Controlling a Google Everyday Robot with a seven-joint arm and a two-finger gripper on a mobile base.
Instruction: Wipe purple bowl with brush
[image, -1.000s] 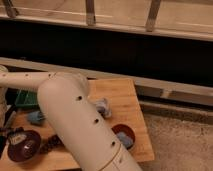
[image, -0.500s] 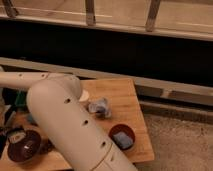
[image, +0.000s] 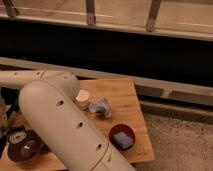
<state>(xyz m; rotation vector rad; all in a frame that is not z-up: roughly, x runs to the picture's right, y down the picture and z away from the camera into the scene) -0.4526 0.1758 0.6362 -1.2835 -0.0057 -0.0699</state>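
The purple bowl sits at the front left corner of the wooden table, dark and glossy, partly cut off by my arm. A small dark thing with a pale patch, which looks like the brush, lies at the bowl's far rim. My big white arm crosses the front of the view and reaches left. Only a sliver of the gripper shows at the left edge, just above and left of the bowl.
A redder bowl holding a blue item stands at the table's front right. A crumpled blue-grey object and a small pale round thing lie mid-table. A dark ledge and railing run behind; floor lies to the right.
My arm has swung left, uncovering the red bowl, the crumpled object and the pale round thing.
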